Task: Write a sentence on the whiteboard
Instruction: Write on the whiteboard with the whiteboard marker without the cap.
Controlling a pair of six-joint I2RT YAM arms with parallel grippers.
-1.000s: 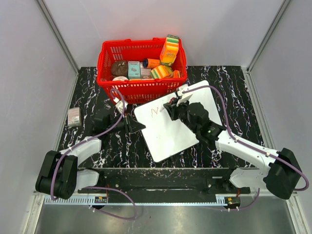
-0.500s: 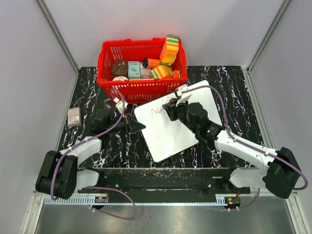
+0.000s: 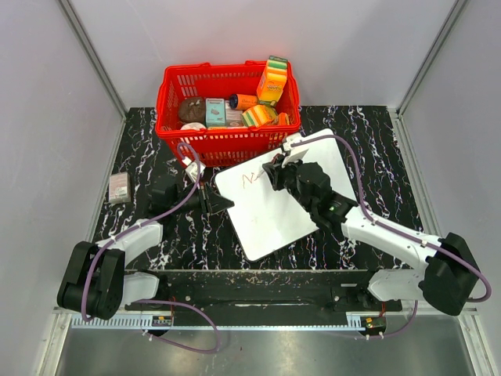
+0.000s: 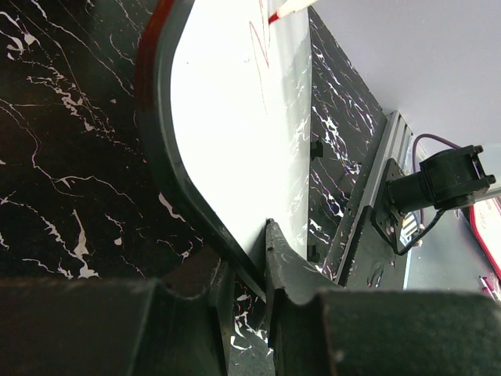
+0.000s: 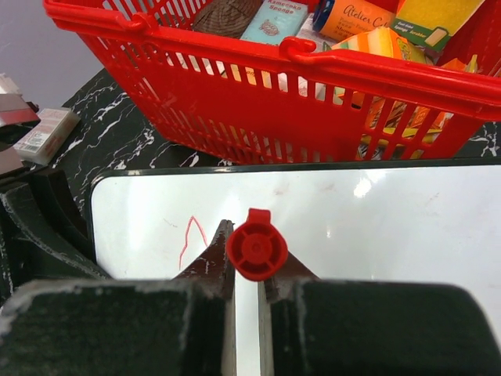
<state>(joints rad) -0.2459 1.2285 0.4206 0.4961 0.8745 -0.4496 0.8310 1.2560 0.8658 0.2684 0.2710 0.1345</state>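
Your left gripper [image 4: 249,266] pinches the whiteboard [image 4: 227,117] by its edge. Your right gripper [image 5: 245,274] is clamped on a red marker [image 5: 256,245], whose tip meets the red stroke [image 5: 190,239].

The right gripper [image 5: 247,270] pinches a red round-capped marker [image 5: 256,249] at 6 o'clock, over the glossy white rectangular whiteboard [image 5: 376,227]. A thin red peaked marker stroke [image 5: 190,239] lies at 9 o'clock of the cap. The red slatted plastic basket [image 5: 258,102] fills 12 o'clock.

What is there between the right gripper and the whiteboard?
A red marker, clamped in the right gripper; the left wrist view shows its tip at the whiteboard, by the red strokes.
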